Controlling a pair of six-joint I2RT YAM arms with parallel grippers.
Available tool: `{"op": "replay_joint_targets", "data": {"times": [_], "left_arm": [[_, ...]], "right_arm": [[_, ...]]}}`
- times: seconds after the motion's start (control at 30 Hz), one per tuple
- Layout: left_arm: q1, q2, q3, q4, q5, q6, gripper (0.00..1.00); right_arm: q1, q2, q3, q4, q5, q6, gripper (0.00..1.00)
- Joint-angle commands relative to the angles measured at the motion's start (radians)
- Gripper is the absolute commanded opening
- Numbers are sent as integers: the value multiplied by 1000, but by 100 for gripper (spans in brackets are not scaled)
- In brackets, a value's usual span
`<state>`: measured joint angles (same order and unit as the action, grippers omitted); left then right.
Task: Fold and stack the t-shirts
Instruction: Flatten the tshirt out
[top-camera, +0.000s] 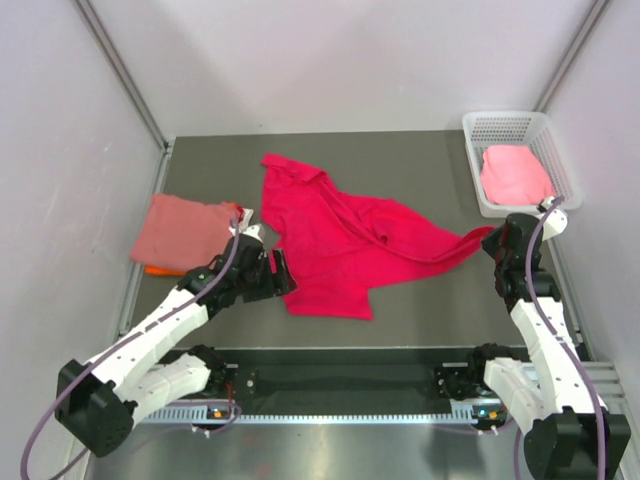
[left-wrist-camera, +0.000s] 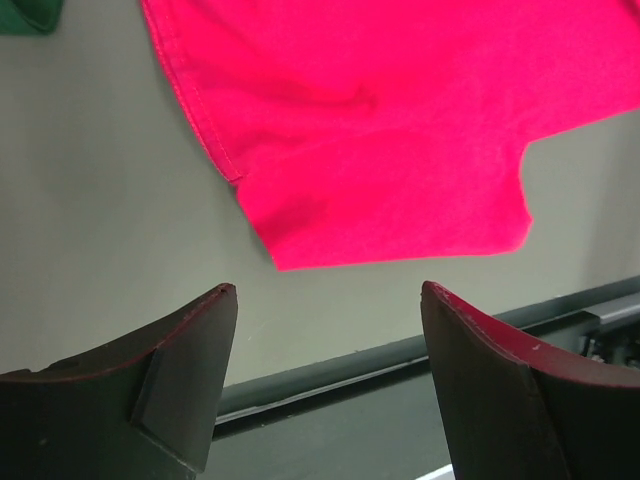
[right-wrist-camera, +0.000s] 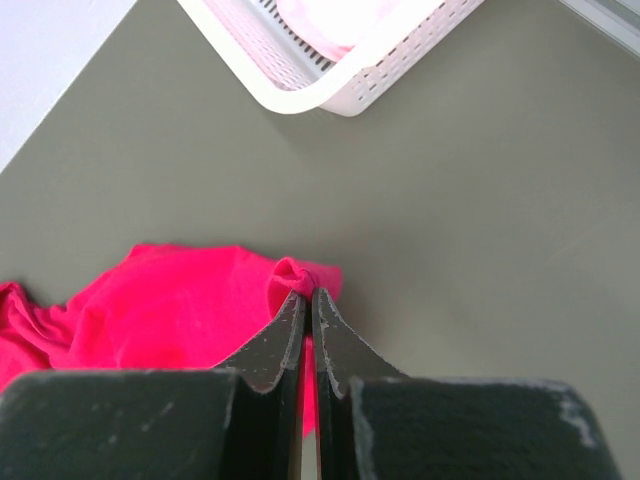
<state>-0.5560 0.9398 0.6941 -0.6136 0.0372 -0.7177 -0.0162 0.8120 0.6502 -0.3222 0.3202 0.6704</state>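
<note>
On the top view, the crimson tee (top-camera: 340, 250) lies rumpled on the table (top-camera: 430, 300) between my left gripper (top-camera: 283, 276) and right gripper (top-camera: 490, 240). On the left wrist view, the jaws are apart and empty, just short of the tee's near corner. On the right wrist view, the jaws are closed, pinching a bunched corner. I judge the cloth light and limp, so corners give the best hold.

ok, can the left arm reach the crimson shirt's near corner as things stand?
Probably yes: the left gripper hangs open just short of a corner of the crimson t-shirt, with only bare table between. The right gripper pinches the other end.
</note>
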Motion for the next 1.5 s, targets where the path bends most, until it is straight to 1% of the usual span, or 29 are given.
{"op": "replay_joint_targets", "data": {"times": [0.0,0.1,0.17,0.3,0.37,0.5,0.7,0.87,0.93,0.97,1.03,1.1,1.23,1.37,1.43,1.47], "left_arm": [[-54,27,-16,69,-100,-46,79],[-64,60,-25,93,-102,-48,78],[-65,88,-28,103,-118,-46,76],[-67,142,-31,114,-155,-35,74],[-67,188,-30,126,-152,-31,73],[-67,276,-39,205,-125,-37,66],[-67,370,-31,248,-140,-42,56],[-67,453,-28,293,-155,-55,50],[-67,487,-25,316,-155,-60,46],[-67,494,-25,321,-161,-72,34],[-67,491,-39,356,-200,-91,24],[-67,479,-48,368,-217,-100,0],[-73,377,-44,356,-178,-103,0],[-88,288,39,221,-152,-94,0],[-87,248,77,187,-129,-69,0],[-88,243,131,175,-132,-57,0]], "right_arm": [[-8,-20,-1,49,11,-22,0],[-8,-23,-4,51,14,-25,0],[-7,-17,-6,54,14,-28,0],[-8,-11,-9,60,11,-26,0],[-8,-7,-11,61,10,-28,0],[-8,-4,-12,68,5,-28,0],[-7,1,-18,77,-7,-28,0],[-7,0,-23,83,-9,-26,0],[-7,0,-23,83,-7,-28,0],[-8,0,-24,86,-10,-26,0],[-8,-5,-27,84,-12,-26,0],[-7,-7,-30,87,-15,-25,0],[-7,-7,-29,86,-13,-29,0],[-7,1,-29,89,-12,-29,0],[-8,7,-30,92,-13,-26,0],[-7,10,-30,95,-16,-28,0]]}}
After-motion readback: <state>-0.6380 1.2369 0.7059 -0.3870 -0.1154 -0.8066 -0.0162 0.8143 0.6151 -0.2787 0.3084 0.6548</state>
